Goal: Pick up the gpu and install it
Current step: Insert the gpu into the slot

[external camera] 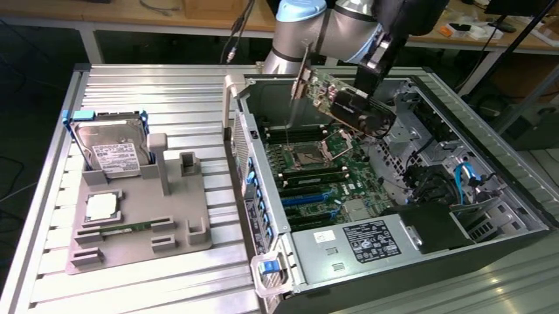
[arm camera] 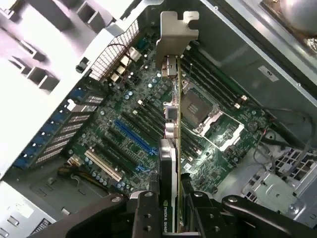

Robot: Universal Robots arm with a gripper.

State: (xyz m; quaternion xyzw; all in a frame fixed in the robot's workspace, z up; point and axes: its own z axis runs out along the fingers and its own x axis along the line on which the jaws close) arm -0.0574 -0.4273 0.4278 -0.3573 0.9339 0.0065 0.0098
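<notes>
1. Work surface is a ribbed aluminium table (external camera: 131,85) with long slots, pale and shiny under bright light.
2. Behind it there's a wooden bench (external camera: 114,13) on white legs (external camera: 90,46) — a cable (external camera: 234,36) dangles off its edge.
3. The floor (external camera: 22,131) beside the table is dark — no detail to make out.

One gpu (external camera: 347,104). One gripper (external camera: 371,75). One arm (external camera: 302,26). One case (external camera: 253,163), holding one motherboard (external camera: 306,173) with one socket (external camera: 313,156). One drive (external camera: 109,147), one tray (external camera: 131,248), one stick (external camera: 131,227), one table (external camera: 157,85).
</notes>
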